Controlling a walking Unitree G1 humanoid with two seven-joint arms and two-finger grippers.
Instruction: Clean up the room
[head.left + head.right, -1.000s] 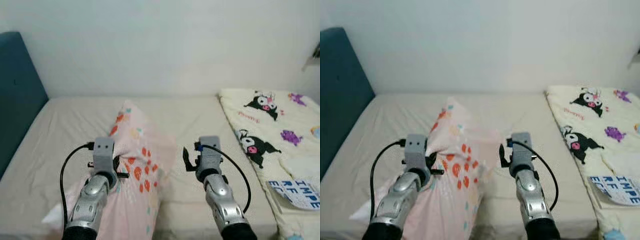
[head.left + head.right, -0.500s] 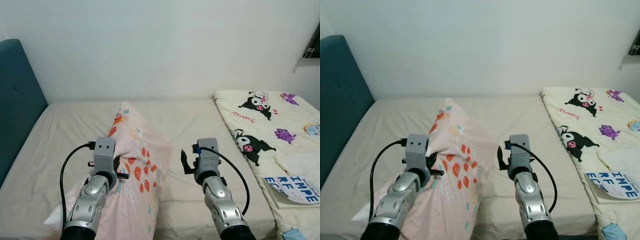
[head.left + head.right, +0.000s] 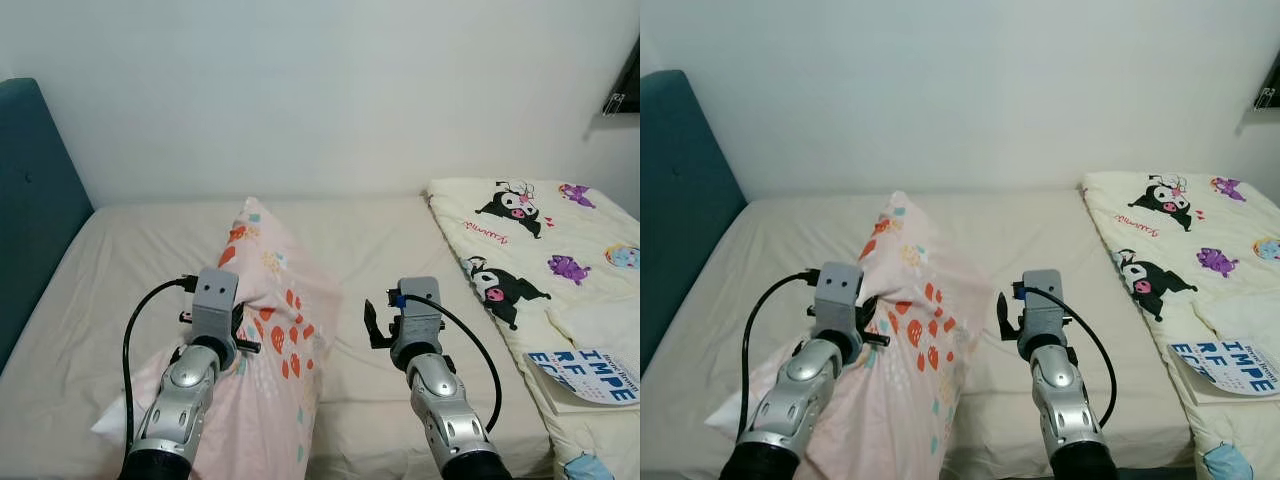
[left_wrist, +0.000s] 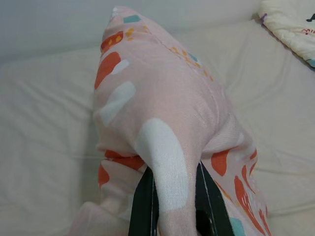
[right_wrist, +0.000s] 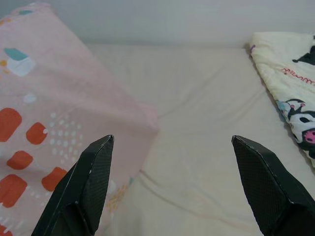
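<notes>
Left pincer [image 4: 172,206] is clamped on a fold of the pink patterned pillow [image 3: 275,330], held above the bed [image 3: 380,240]. Right pincer [image 5: 172,187], spread wide and empty, hovers just beside the pillow's edge.

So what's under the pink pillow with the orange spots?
The pink spotted pillow is held above the beige bed sheet, pinched by the left gripper. The pillow covers the sheet directly beneath it, so anything there is hidden.
</notes>
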